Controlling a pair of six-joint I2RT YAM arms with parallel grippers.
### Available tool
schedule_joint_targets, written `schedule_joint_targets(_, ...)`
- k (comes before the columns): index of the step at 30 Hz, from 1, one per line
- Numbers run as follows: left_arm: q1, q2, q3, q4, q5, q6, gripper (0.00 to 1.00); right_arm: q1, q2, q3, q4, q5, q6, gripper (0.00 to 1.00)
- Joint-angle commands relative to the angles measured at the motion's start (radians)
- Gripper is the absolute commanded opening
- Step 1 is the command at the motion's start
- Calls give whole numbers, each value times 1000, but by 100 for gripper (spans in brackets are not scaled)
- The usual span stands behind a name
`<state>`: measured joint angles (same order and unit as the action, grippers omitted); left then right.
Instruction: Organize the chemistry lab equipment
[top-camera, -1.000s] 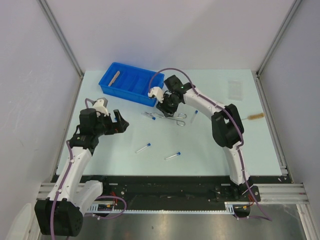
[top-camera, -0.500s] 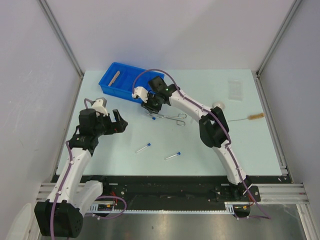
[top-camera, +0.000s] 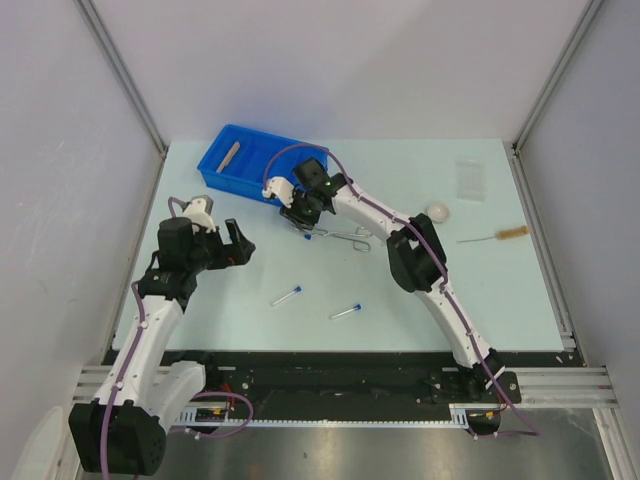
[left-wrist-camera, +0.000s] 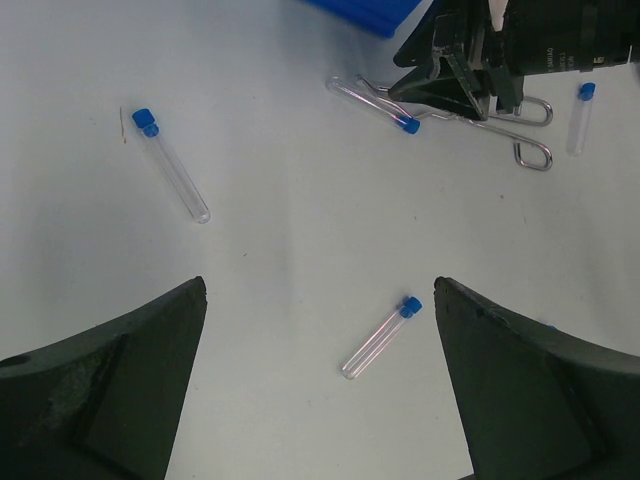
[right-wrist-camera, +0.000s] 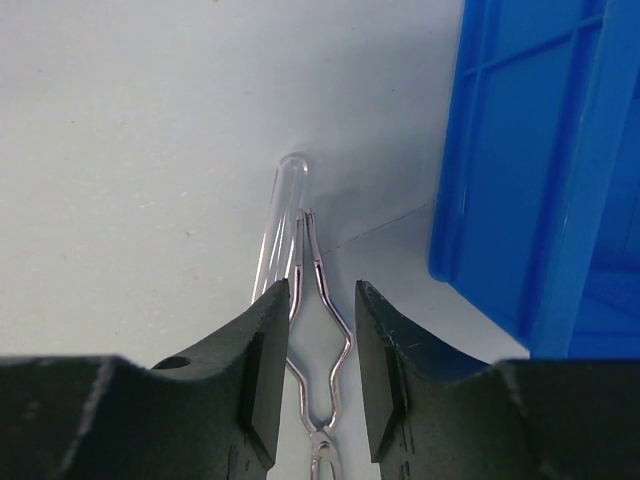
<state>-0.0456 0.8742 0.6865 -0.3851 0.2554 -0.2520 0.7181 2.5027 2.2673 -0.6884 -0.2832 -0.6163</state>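
On my feed the scissor-handled tongs (right-wrist-camera: 304, 250) read as bare metal wire, bright and smooth. The tube (right-wrist-camera: 275, 228) is clear and glossy, though I can't say whether it is glass or plastic. The bin (right-wrist-camera: 560, 170) is glossy blue moulded plastic, the table (right-wrist-camera: 150, 150) is pale, matt and faintly specked, and the fingers (right-wrist-camera: 262, 370) of the right gripper (right-wrist-camera: 320, 295) are matt black plastic, lightly scuffed.

Five tubes (left-wrist-camera: 170, 165); single tongs (top-camera: 350, 236), stick (top-camera: 230, 155), dish (top-camera: 438, 212), brush (top-camera: 502, 235), rack (top-camera: 470, 178), bin (top-camera: 235, 185)

The stick (top-camera: 230, 155) lies in the bin (top-camera: 262, 170), far left; the tongs (top-camera: 350, 235) lie by its near side; one tube (top-camera: 286, 296) and a second tube (top-camera: 346, 312) lie nearer; the dish (top-camera: 438, 212) lies right.
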Motion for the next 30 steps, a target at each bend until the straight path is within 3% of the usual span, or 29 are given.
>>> schedule_joint_targets(1,-5,-12,13,5,-11,26,100,4,21,55,33,21,3,38)
schedule_joint_targets(30,-5,-11,13,6,-7,28,100,18,64,60,30,2,1,45)
